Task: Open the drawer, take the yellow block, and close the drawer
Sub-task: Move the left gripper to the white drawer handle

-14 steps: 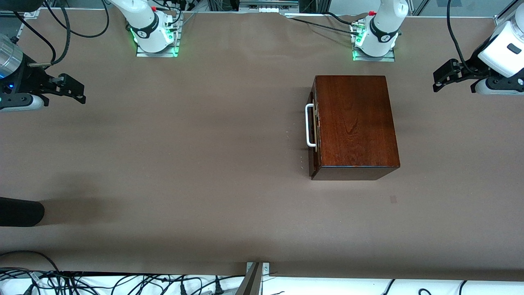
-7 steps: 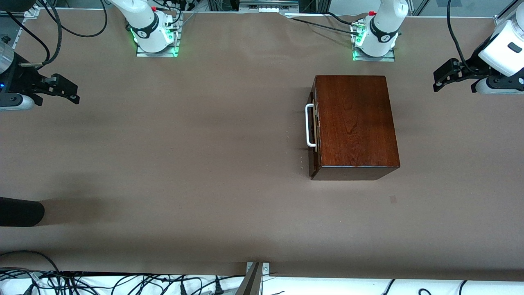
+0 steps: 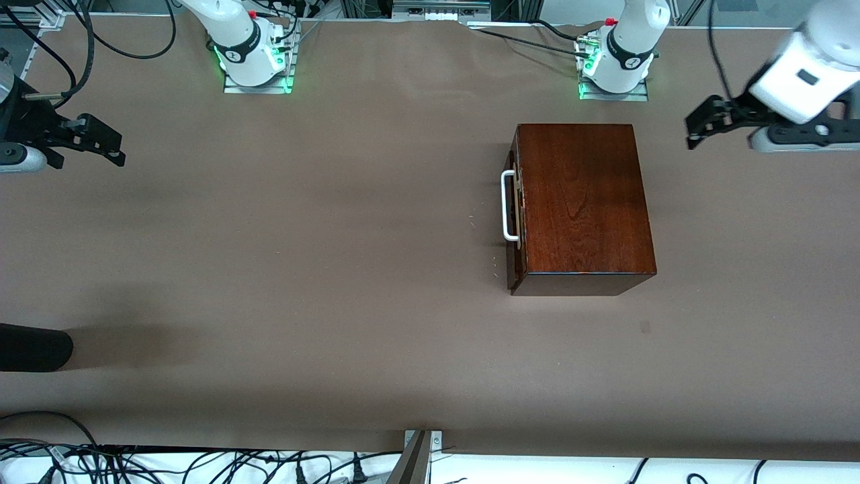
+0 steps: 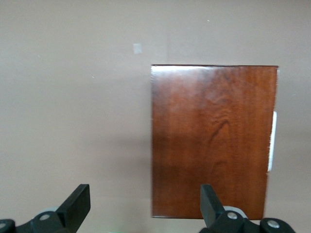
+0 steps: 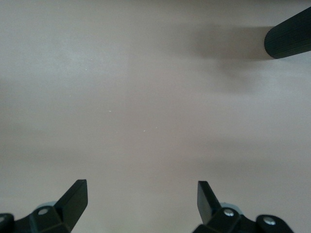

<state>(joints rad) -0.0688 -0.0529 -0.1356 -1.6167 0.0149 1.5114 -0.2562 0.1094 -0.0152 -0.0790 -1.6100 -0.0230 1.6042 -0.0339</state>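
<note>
The dark red-brown wooden box (image 3: pixel 584 202) stands on the table toward the left arm's end. Its drawer (image 3: pixel 516 259) is shut, with the white loop handle (image 3: pixel 506 205) facing the right arm's end. The yellow block is hidden. My left gripper (image 3: pixel 695 131) hangs open and empty over the bare table beside the box, at the side away from the handle. The left wrist view shows the box top (image 4: pixel 211 141) and handle (image 4: pixel 273 141) past the open left gripper (image 4: pixel 145 199). My right gripper (image 3: pixel 111 144) is open and empty over the table's right-arm end. The right wrist view has bare table under the right gripper (image 5: pixel 141 194).
A black ribbed cylinder (image 3: pixel 33 347) juts in at the right arm's end, nearer the camera; it also shows in the right wrist view (image 5: pixel 289 36). Both arm bases (image 3: pixel 255 60) (image 3: pixel 615 64) stand along the table's back edge. Cables (image 3: pixel 201 464) lie past the near edge.
The left gripper has moved toward the box. The right gripper has stayed near its end of the table. The box and drawer have not moved.
</note>
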